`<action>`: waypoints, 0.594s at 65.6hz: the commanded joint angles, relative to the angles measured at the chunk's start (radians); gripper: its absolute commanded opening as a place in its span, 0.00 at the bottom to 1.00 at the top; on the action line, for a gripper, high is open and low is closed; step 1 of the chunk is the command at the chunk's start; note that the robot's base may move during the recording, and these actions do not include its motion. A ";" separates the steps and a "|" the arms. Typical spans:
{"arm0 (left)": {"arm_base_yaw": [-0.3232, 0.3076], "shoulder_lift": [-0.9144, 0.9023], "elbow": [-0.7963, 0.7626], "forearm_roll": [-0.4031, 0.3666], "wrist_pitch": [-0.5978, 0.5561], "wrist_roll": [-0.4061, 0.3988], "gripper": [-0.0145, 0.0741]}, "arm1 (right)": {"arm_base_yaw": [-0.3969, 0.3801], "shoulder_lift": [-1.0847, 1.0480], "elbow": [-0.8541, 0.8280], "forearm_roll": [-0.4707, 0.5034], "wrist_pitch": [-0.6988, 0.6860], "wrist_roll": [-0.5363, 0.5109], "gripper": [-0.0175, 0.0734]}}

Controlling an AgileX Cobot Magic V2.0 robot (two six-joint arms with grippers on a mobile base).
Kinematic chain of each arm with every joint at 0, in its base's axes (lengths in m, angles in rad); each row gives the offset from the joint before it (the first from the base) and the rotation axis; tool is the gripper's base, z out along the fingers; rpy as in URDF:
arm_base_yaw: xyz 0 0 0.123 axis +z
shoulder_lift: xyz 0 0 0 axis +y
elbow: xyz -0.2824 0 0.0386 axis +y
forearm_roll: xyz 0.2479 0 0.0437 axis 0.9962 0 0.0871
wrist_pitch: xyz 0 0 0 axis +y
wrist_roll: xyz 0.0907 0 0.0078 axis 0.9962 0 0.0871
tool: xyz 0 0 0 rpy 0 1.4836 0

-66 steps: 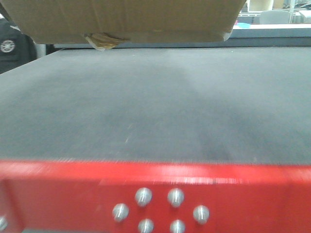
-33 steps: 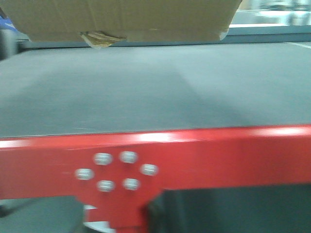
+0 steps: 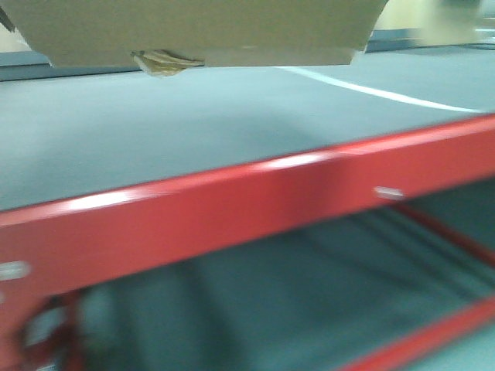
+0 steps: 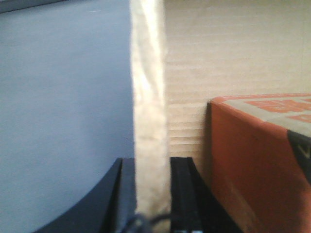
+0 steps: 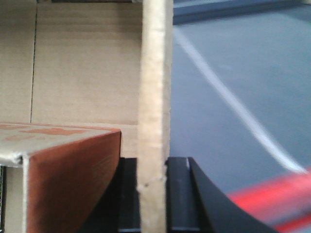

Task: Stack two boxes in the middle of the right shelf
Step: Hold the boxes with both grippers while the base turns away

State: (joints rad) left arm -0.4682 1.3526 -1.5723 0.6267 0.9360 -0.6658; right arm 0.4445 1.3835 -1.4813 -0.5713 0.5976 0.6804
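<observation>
A brown cardboard box [image 3: 201, 31] hangs at the top of the front view above the rack, with a wad of yellowish tape [image 3: 158, 62] at its bottom edge. My left gripper [image 4: 151, 165] is shut on the box's left wall [image 4: 149, 97], one black finger [image 4: 127, 194] outside and one inside. My right gripper [image 5: 153, 167] is shut on the right wall [image 5: 155, 73] in the same way. An orange-red carton [image 4: 252, 160] lies inside the box and also shows as the carton [image 5: 68, 170] in the right wrist view. The shelf is out of view.
A red-painted rack beam [image 3: 232, 209] slants across the front view, with its grey deck [image 3: 193, 124] under the box. A white line [image 3: 371, 89] crosses the deck at the right. A lower rack level [image 3: 271, 294] shows beneath the beam.
The red beam has climbed in the front view and now slants, its rivet cluster gone off to the left. The box stays in the same place at the top, still held.
</observation>
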 commanded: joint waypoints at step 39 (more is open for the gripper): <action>0.006 -0.005 -0.007 0.034 -0.004 0.000 0.04 | -0.005 -0.018 -0.014 -0.033 -0.074 0.000 0.02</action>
State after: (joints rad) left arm -0.4682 1.3526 -1.5723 0.6267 0.9360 -0.6658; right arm 0.4445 1.3835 -1.4813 -0.5713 0.5976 0.6804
